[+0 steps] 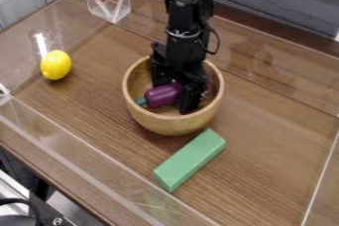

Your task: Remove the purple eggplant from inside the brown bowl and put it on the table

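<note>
Here: one purple eggplant (161,96), one brown bowl (173,119), one lemon (56,65).

Open gripper (173,95) astride purple eggplant (162,95) in brown bowl (172,121)

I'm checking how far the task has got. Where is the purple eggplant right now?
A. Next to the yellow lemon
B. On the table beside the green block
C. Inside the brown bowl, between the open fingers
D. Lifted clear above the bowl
C: the purple eggplant lies inside the brown bowl, with the gripper lowered into the bowl and its fingers open on either side of it.
</note>
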Available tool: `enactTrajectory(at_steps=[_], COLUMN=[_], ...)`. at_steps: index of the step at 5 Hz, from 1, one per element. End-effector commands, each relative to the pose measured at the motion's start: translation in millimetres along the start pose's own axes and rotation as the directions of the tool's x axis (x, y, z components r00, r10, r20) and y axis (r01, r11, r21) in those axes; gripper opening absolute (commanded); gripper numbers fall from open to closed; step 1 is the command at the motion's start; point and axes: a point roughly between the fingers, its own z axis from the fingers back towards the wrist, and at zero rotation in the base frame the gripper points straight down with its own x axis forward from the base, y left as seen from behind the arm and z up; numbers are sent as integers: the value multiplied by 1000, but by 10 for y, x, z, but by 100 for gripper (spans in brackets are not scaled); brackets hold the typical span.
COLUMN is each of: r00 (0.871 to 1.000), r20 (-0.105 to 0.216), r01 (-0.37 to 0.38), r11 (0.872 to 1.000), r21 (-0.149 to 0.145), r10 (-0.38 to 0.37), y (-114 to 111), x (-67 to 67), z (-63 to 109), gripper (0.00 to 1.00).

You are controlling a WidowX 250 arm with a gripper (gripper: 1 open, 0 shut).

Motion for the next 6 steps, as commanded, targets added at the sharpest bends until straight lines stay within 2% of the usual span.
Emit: enactTrajectory(at_steps=[1,3,4,6], r00=[999,998,997,996], r20=[42,59,61,68], r01=[-22,-30,-36,-53], r11=[1000,1000,999,999], r21=[7,2,-1,-12], r10=[21,30,36,53], y=[81,97,97,82], x=[64,99,96,60], z=[61,65,63,172], gripper=[100,100,0,0])
